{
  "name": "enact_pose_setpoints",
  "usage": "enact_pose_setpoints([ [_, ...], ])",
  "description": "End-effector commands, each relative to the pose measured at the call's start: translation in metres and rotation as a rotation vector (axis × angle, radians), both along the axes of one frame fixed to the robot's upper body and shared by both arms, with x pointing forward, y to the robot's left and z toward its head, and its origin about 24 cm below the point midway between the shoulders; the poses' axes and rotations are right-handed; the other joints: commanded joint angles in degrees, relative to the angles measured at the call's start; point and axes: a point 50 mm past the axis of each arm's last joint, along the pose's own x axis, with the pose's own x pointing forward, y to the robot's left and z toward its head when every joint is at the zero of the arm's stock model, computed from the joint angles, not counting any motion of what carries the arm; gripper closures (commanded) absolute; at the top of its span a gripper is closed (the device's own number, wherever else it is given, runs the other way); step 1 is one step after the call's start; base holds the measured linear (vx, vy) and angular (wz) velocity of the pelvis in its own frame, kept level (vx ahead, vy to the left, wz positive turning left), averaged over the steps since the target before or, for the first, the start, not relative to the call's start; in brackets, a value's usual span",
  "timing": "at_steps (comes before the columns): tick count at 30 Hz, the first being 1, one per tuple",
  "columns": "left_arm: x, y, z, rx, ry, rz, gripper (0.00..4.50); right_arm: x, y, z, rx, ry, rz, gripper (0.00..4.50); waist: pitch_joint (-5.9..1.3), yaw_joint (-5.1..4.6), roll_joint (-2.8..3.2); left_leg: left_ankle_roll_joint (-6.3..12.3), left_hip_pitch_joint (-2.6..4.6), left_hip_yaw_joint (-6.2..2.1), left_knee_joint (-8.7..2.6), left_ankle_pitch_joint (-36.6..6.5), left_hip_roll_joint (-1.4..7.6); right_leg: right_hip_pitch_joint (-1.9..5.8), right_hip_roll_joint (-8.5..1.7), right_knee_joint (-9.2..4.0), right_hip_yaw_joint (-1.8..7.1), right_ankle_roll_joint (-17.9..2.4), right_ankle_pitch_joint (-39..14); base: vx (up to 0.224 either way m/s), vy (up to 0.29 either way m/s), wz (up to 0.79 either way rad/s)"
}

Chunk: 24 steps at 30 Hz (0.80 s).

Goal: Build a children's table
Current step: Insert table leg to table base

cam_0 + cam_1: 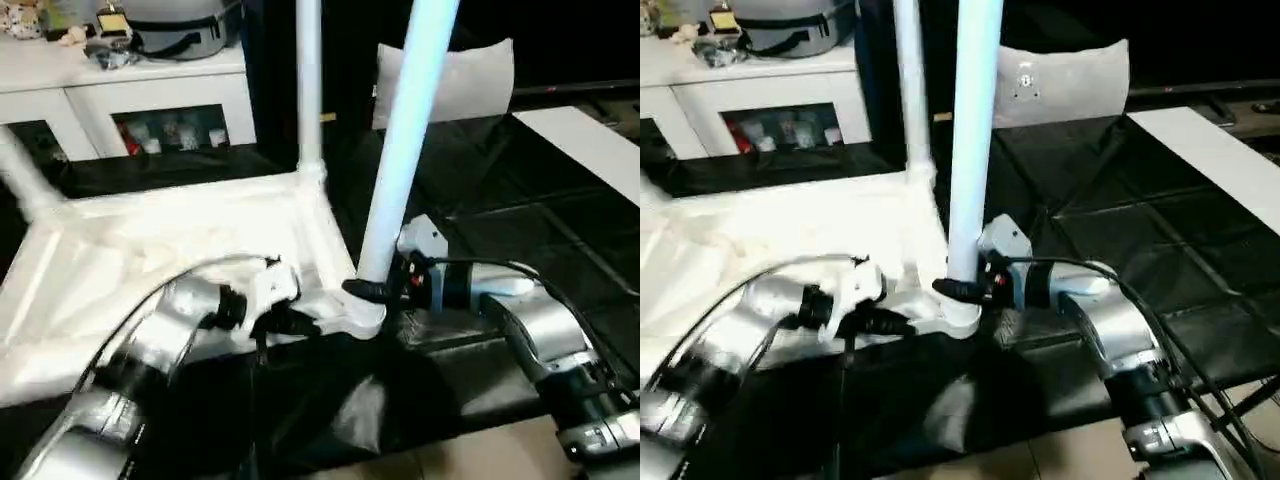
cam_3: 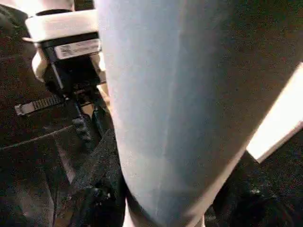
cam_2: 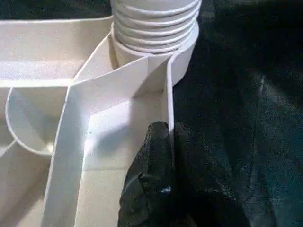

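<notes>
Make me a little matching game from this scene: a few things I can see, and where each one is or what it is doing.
Things:
1. left gripper
2. right gripper
3. far leg
4. grey cushion

States:
A. lies at the back, behind the near leg
B. stands upright in the tabletop's far corner
C. pinches the rim of the tabletop
D. clasps the bottom of the near leg at the corner socket

Pairs: 1-C, 2-D, 3-B, 4-A
</notes>
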Motion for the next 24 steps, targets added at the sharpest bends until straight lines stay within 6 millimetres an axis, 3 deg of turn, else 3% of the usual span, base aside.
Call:
enact_pose_setpoints([
  [1, 0.025, -0.007, 0.052, -0.063, -0.223, -0.014, 4.5, -0.024, -0.004, -0.055, -0.138, 0.25, 0.014, 2.64, -2.12, -0.45, 0.41, 2.95, -0.12, 0.44, -4.43, -18.92, -0.06, 2.64, -3.29, -5.19, 1.94, 2.34, -31.15, 0.0, 0.0, 0.0],
  [5, 0.03, 0.001, 0.056, -0.03, -0.238, -0.007, 4.5, -0.024, 0.006, -0.054, -0.123, 0.246, 0.022, 2.64, -2.05, -0.73, 0.19, 2.97, -0.52, 0.31, -4.49, -18.59, -0.05, 2.75, -3.53, -5.19, 2.01, 2.65, -31.28, 0.0, 0.0, 0.0],
  [11, 0.024, 0.014, 0.049, -0.031, -0.204, 0.003, 4.5, -0.022, 0.011, -0.054, -0.081, 0.273, -0.041, 2.64, -2.23, -0.48, 0.34, 3.08, -0.62, 0.26, -4.84, -16.58, 0.4, 2.79, -3.83, -4.34, 2.75, 0.44, -28.14, 0.0, 0.0, 0.0],
  [17, -0.001, 0.026, 0.037, -0.028, -0.154, 0.099, 4.5, -0.01, 0.007, -0.059, -0.12, 0.26, -0.191, 2.64, -2.6, -1.01, 0.37, 2.4, -1.13, 0.15, -5.36, -13.83, 1.1, 3.23, -4.29, -2.83, 3.55, -2.47, -23.25, 0.0, 0.0, 0.0],
  [18, -0.007, 0.028, 0.035, -0.026, -0.146, 0.127, 4.5, -0.007, 0.006, -0.06, -0.124, 0.252, -0.223, 2.64, -2.64, -1.37, 0.04, 2.4, -1.19, 0.23, -5.26, -13.78, 0.93, 3.2, -4.15, -2.79, 3.55, -2.5, -23.8, 0.0, 0.0, 0.0],
  [19, -0.015, 0.028, 0.033, -0.025, -0.139, 0.159, 4.5, -0.005, 0.006, -0.06, -0.125, 0.243, -0.253, 2.64, -2.49, -1.55, 0.07, 2.58, -1.57, 0.13, -5.26, -13.28, 0.73, 3.34, -4.07, -2.73, 3.54, -2.29, -24.08, 0.0, 0.0, 0.0],
  [21, -0.034, 0.026, 0.03, -0.027, -0.121, 0.248, 4.5, 0.0, 0.005, -0.058, -0.12, 0.221, -0.307, 2.64, -3.21, -2.01, -0.19, 1.73, -1.81, 0.07, -5.16, -11.53, 1.04, 3.63, -4.42, -1.73, 3.94, -2.85, -22.67, 0.0, 0.0, 0.0],
  [22, -0.04, 0.025, 0.03, -0.029, -0.116, 0.277, 4.5, 0.001, 0.006, -0.058, -0.117, 0.215, -0.317, 2.64, -2.73, -2.46, 0.02, 2.22, -1.92, 0.14, -5.24, -11.42, 1.0, 3.22, -4.06, -2.0, 3.99, -3.22, -22.79, 0.0, 0.0, 0.0],
  [24, -0.052, 0.02, 0.031, -0.036, -0.106, 0.323, 4.5, 0.002, 0.007, -0.055, -0.102, 0.2, -0.325, 2.64, -2.81, -2.55, -0.17, 3.24, -1.33, 0.55, -4.94, -11.96, 0.52, 2.68, -3.63, -2.52, 4.07, -3.59, -24.34, 0.0, 0.0, 0.0],
])
